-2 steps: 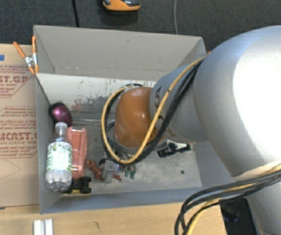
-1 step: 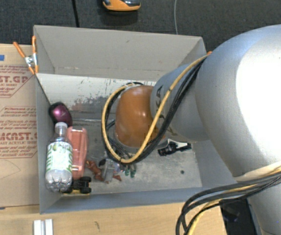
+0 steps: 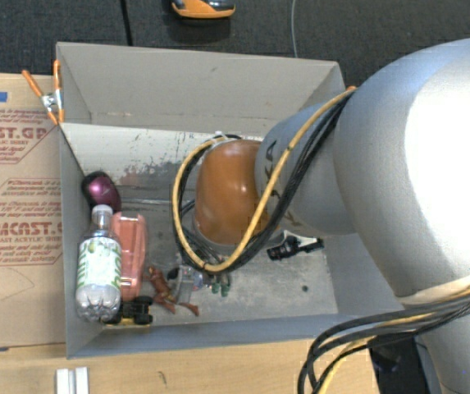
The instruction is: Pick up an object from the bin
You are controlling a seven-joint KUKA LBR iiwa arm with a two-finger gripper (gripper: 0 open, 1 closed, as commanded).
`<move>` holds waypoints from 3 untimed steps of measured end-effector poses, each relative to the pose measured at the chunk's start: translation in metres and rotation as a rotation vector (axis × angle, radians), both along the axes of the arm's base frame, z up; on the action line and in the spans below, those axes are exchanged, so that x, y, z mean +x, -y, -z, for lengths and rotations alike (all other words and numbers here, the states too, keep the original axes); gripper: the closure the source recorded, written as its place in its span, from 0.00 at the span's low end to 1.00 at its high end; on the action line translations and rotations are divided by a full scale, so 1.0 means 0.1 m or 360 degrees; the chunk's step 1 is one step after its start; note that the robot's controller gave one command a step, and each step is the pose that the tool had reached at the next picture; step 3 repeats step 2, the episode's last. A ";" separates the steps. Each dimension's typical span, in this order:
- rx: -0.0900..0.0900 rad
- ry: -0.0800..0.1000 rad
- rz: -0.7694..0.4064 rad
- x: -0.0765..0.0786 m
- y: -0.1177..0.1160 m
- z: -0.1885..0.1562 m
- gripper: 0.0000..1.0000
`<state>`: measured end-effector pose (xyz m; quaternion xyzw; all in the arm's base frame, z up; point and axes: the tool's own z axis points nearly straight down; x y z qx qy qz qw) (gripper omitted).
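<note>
Closest, by the bin's (image 3: 202,328) near wall: a small black piece (image 3: 136,310) and brown twisted bits (image 3: 171,295), just beside the end effector (image 3: 200,279), low under its orange cover (image 3: 222,191). How wide it stands: cannot tell. Bits look light, stiff, thin; best pinched mid-length. Along the left wall: clear plastic bottle (image 3: 99,265), pink pack (image 3: 130,251). Farther, maroon ball (image 3: 101,189).

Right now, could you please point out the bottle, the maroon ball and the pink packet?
bottle (image 3: 98,267), camera view, on its label
maroon ball (image 3: 101,189), camera view, on its top
pink packet (image 3: 130,251), camera view, on its middle
</note>
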<state>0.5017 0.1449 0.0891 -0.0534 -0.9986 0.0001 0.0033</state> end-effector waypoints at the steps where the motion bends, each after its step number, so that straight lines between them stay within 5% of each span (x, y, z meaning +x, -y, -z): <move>1: -0.0001 -0.0002 0.0001 0.00 0.00 -0.22 1.00; 3: 0.0003 0.0013 0.0000 0.01 0.00 -0.38 1.00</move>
